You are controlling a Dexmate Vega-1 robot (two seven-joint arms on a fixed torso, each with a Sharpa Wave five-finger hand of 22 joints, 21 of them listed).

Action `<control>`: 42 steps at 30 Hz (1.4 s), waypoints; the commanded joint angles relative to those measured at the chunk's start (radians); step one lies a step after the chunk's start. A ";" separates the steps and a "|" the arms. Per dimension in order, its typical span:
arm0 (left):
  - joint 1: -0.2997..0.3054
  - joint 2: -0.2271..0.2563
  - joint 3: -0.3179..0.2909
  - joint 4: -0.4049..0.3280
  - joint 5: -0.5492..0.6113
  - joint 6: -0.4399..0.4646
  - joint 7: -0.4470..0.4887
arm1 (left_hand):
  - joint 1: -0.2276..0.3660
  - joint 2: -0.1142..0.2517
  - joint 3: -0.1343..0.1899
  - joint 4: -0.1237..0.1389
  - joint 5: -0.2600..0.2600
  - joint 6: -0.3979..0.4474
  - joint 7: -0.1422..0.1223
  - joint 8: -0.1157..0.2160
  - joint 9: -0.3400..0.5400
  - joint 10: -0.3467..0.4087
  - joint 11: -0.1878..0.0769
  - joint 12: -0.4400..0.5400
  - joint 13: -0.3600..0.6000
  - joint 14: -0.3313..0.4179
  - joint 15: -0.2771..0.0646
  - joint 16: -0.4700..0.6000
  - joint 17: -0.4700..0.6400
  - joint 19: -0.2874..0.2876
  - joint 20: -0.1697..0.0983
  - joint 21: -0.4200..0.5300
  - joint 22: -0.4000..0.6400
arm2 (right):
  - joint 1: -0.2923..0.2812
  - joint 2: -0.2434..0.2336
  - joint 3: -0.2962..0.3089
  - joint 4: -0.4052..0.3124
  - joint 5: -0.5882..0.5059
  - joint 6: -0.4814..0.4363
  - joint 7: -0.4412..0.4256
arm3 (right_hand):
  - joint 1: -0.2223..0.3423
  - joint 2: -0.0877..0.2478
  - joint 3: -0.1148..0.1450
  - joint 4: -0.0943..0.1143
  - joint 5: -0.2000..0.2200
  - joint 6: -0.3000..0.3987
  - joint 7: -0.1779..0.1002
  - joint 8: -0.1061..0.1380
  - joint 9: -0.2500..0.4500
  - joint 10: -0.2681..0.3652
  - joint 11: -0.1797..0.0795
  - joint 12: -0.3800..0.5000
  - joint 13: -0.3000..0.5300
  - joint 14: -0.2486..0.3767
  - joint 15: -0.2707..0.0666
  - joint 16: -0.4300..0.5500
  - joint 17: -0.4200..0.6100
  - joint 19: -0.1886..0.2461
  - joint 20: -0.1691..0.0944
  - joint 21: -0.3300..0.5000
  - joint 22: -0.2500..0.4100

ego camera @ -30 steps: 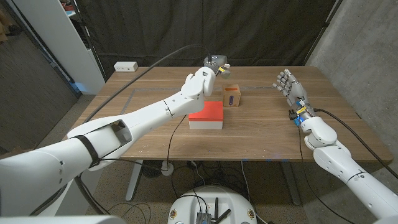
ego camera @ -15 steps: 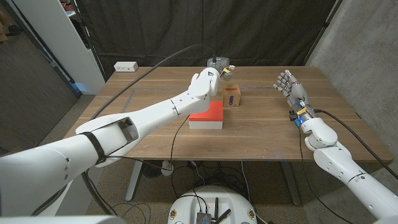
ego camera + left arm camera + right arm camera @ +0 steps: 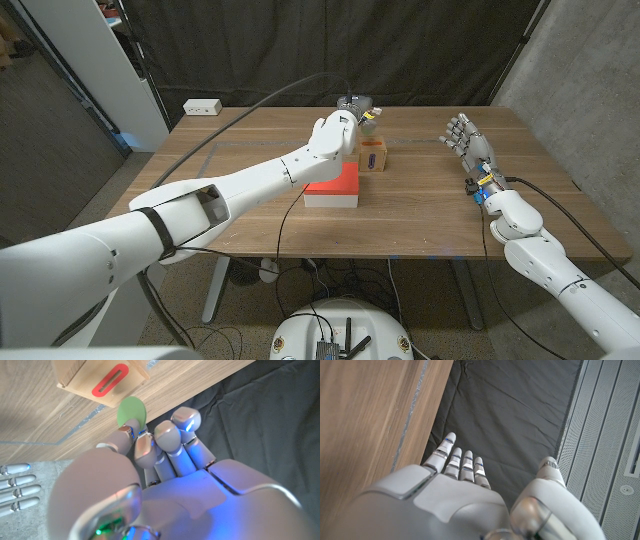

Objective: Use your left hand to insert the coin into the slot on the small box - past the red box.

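I pinch the green coin (image 3: 131, 410) in the fingertips of my left hand (image 3: 337, 129), above the small box (image 3: 373, 155) and just short of its slot (image 3: 110, 387); the red box (image 3: 333, 183) sits nearer me than the small box; my right hand (image 3: 470, 140) waits spread and empty, well off to its side. I judge the risks thus: the coin meets the slot askew and catches on its edge; my pinch slips and it falls to the table (image 3: 430, 215).

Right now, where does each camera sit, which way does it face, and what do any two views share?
Head view: on the robot's head, looking down at the table; both arms show, left hand beyond the red box.
Left wrist view: along the left hand's palm, at the coin and the small box.
Right wrist view: along the right hand, at table edge.
Head and left wrist views share the small box.
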State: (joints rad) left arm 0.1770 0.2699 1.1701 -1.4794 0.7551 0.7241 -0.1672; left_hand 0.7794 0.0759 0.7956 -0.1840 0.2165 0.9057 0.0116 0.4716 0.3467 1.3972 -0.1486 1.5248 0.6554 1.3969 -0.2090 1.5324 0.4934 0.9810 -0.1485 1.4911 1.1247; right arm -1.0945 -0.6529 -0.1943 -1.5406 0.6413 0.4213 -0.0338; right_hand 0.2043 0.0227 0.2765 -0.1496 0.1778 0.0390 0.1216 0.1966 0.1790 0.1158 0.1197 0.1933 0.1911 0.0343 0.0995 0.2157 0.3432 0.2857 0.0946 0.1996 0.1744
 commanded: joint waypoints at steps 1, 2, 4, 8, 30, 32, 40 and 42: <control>-0.004 -0.010 0.011 0.023 -0.017 -0.012 0.006 | 0.011 -0.002 -0.002 0.000 0.007 0.112 0.043 0.000 0.006 -0.001 -0.003 -0.001 -0.004 -0.001 0.001 -0.004 0.001 -0.004 -0.062 0.003 -0.004 | 0.000 -0.001 0.002 0.001 0.002 -0.003 -0.002 | 0.010 0.000 0.000 0.004 -0.002 0.004 0.032 -0.002 0.006 0.005 0.007 0.006 0.003 0.004 0.008 0.007 0.002 0.012 -0.001 -0.001 0.002; -0.003 -0.011 0.011 0.024 -0.017 -0.011 0.009 | 0.011 -0.001 -0.001 0.001 0.007 0.113 0.044 -0.001 0.006 0.001 -0.003 -0.002 -0.007 -0.002 0.002 -0.004 0.001 0.000 -0.062 0.007 0.001 | 0.000 0.000 0.002 0.001 0.001 -0.002 -0.003 | 0.010 0.000 0.000 0.004 -0.002 0.004 0.032 -0.002 0.006 0.006 0.007 0.006 0.003 0.004 0.009 0.007 0.002 0.012 -0.001 -0.001 0.002; 0.000 -0.012 0.010 0.027 -0.019 -0.012 0.018 | 0.011 0.000 0.000 0.001 0.008 0.113 0.043 -0.002 0.005 0.000 -0.002 -0.001 -0.006 -0.001 0.001 -0.004 0.002 -0.001 -0.062 0.007 0.002 | 0.001 -0.001 0.002 0.004 -0.001 0.002 0.000 | 0.010 0.000 0.000 0.004 -0.002 0.004 0.031 -0.002 0.006 0.005 0.007 0.006 0.003 0.004 0.007 0.007 0.002 0.012 0.000 -0.001 0.002; -0.002 -0.013 0.015 0.034 -0.024 -0.017 0.018 | 0.011 -0.001 0.000 0.002 0.008 0.113 0.042 -0.002 0.008 -0.002 -0.004 0.003 0.003 -0.002 0.001 -0.005 0.001 -0.002 -0.062 0.008 0.001 | 0.001 0.002 0.003 0.005 0.002 0.003 -0.001 | 0.010 0.000 0.000 0.004 -0.002 0.004 0.032 -0.002 0.006 0.005 0.010 0.006 0.003 0.004 0.009 0.007 0.002 0.012 -0.001 -0.001 0.002; -0.007 -0.040 0.023 0.085 -0.053 -0.041 0.054 | 0.012 -0.002 0.002 0.002 0.008 0.115 0.043 -0.007 0.014 -0.004 -0.004 0.000 0.000 -0.002 0.001 -0.004 0.004 -0.003 -0.062 0.009 -0.004 | 0.014 0.003 -0.001 0.020 0.004 0.006 0.011 | 0.010 0.000 0.000 0.004 -0.002 0.004 0.030 -0.002 0.006 0.006 0.007 0.006 0.003 0.004 0.007 0.007 0.001 0.013 -0.001 0.000 0.002; -0.009 -0.041 0.025 0.089 -0.054 -0.043 0.055 | 0.012 -0.003 0.003 0.002 0.009 0.115 0.042 -0.008 0.014 -0.005 -0.007 0.004 0.008 -0.003 0.001 -0.006 0.002 -0.006 -0.062 0.008 -0.003 | 0.014 0.004 -0.001 0.021 0.005 0.008 0.012 | 0.010 0.000 0.000 0.004 -0.002 0.004 0.031 -0.002 0.006 0.005 0.008 0.006 0.003 0.004 0.006 0.007 0.001 0.013 -0.001 -0.001 0.002; -0.009 -0.047 0.029 0.104 -0.063 -0.047 0.063 | 0.010 -0.004 0.004 0.002 0.009 0.115 0.043 -0.009 0.015 -0.003 -0.006 -0.001 0.000 -0.003 0.001 -0.005 0.004 -0.008 -0.062 0.008 -0.004 | 0.016 0.007 -0.003 0.026 0.005 0.011 0.013 | 0.010 0.000 0.000 0.004 -0.002 0.004 0.030 -0.002 0.006 0.006 0.009 0.006 0.003 0.005 0.009 0.008 0.001 0.013 -0.001 -0.001 0.002; -0.008 -0.049 0.027 0.108 -0.067 -0.048 0.068 | 0.010 -0.005 0.003 0.002 0.008 0.114 0.042 -0.009 0.016 -0.005 -0.006 0.001 0.004 -0.003 0.001 -0.006 0.003 -0.010 -0.062 0.006 -0.007 | 0.015 0.008 -0.002 0.027 0.009 0.010 0.013 | 0.010 0.000 0.000 0.004 -0.002 0.004 0.030 -0.002 0.006 0.006 0.008 0.006 0.003 0.005 0.009 0.008 0.001 0.013 0.000 -0.001 0.002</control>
State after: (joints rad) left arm 0.1687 0.2300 1.1959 -1.3917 0.7031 0.6836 -0.1160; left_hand 0.7766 0.0730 0.7957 -0.1840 0.2193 0.9117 0.0119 0.4602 0.3565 1.3950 -0.1505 1.5248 0.6546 1.3968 -0.2090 1.5274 0.4939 0.9806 -0.1481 1.4911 1.1183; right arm -1.0810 -0.6477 -0.1949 -1.5197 0.6467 0.4281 -0.0233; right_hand 0.2043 0.0227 0.2765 -0.1496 0.1778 0.0390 0.1217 0.1966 0.1790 0.1158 0.1197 0.1933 0.1911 0.0378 0.1030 0.2157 0.3435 0.2912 0.0891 0.1996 0.1745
